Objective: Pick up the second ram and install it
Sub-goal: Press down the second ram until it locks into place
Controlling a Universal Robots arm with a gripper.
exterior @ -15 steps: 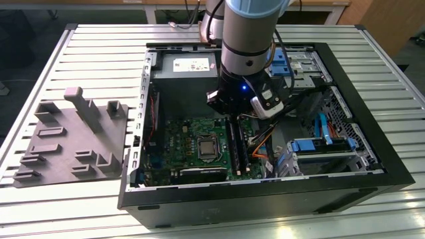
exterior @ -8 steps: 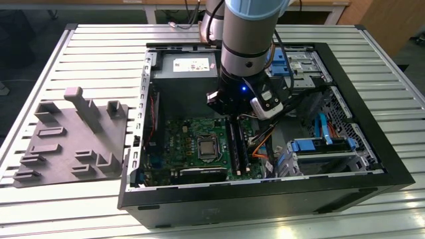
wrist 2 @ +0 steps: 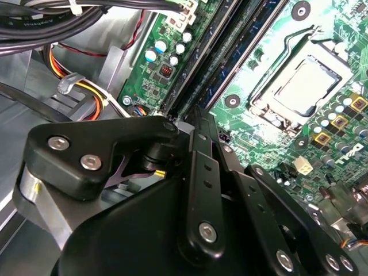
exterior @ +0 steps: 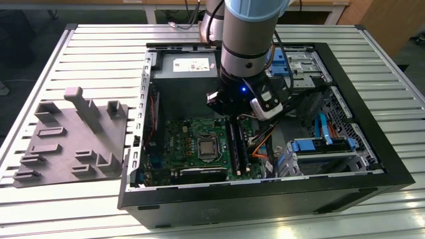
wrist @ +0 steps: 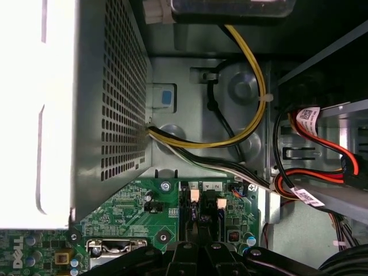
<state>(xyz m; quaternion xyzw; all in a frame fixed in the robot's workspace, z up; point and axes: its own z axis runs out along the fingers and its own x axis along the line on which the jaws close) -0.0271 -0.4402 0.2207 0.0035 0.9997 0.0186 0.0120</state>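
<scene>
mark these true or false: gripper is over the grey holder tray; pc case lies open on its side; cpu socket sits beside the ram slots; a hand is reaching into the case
1. The gripper is over the grey holder tray. False: it is inside the pc case, above the motherboard.
2. The pc case lies open on its side. True.
3. The cpu socket sits beside the ram slots. True.
4. A hand is reaching into the case. False: the robot arm reaches in.

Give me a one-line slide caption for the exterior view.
Robot arm's gripper lowered inside the open black computer case, over the long black memory slots on the green motherboard; grey moulded holder tray alongside.
</scene>
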